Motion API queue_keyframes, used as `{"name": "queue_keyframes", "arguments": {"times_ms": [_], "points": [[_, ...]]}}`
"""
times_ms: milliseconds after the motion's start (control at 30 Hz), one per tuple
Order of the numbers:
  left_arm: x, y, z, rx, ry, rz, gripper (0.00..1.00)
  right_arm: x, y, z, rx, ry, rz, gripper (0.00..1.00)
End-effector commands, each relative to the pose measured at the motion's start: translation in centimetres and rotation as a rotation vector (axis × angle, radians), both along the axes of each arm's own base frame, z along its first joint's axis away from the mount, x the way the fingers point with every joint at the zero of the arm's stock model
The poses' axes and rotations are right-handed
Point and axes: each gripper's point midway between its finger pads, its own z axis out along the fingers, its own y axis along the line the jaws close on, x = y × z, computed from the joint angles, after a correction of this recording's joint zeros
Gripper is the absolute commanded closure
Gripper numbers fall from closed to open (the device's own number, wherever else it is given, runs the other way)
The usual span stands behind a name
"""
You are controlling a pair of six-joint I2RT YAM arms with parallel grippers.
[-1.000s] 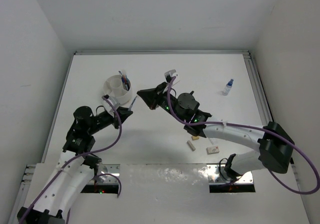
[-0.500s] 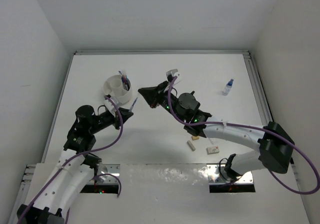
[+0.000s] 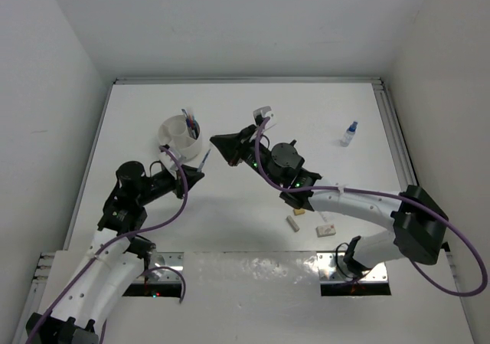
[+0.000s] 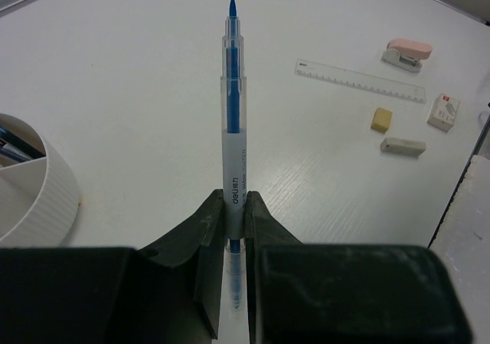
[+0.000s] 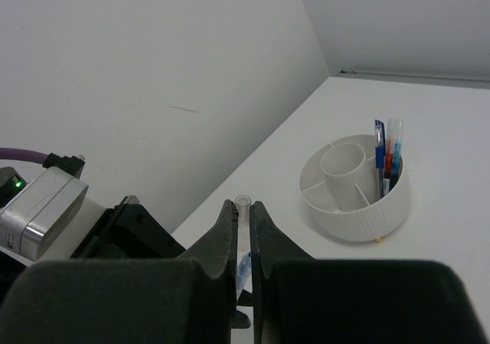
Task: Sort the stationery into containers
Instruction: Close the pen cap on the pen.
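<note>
While clamped in the left gripper (image 4: 233, 206), pen (image 4: 232, 114): clear barrel, blue core and tip, running from bottom centre up the wrist frame; overhead, just lower right of the tub (image 5: 360, 214).
Left grip: jaws closed on the pen.
Right grip: right gripper (image 5: 242, 210) closed on a small clear tube (image 5: 243, 201), bottom centre.
Erasers: three at right: white eraser (image 4: 403, 146), tan eraser (image 4: 381, 119), boxed eraser (image 4: 443, 111).
Measure: one clear ruler (image 4: 360, 80) above them.
Upper right: one pink stapler (image 4: 408, 53).
Container: one white ribbed tub holding a blue pen (image 5: 379, 156) and a red pen (image 5: 392, 156).
Far right overhead: one bottle (image 3: 349, 133).
Change: almost none in a second; arms and loose items unmoved.
</note>
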Motion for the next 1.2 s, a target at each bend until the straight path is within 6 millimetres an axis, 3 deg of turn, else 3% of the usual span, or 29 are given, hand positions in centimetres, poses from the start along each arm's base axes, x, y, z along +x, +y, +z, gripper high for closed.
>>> {"name": "queue_keyframes", "arguments": {"times_ms": [0, 633, 1167], "points": [[0.2, -0.3, 1.6, -0.023, -0.045, -0.003, 1.0, 0.0, 0.4, 0.8, 0.058, -0.009, 0.003, 1.0], [0.3, -0.2, 1.7, -0.027, -0.05, 0.01, 1.0, 0.3, 0.1, -0.2, 0.062, 0.019, -0.022, 1.0], [0.5, -0.2, 1.8, -0.034, -0.056, 0.013, 1.0, 0.5, 1.0, 0.3, 0.078, 0.014, -0.006, 1.0]]}}
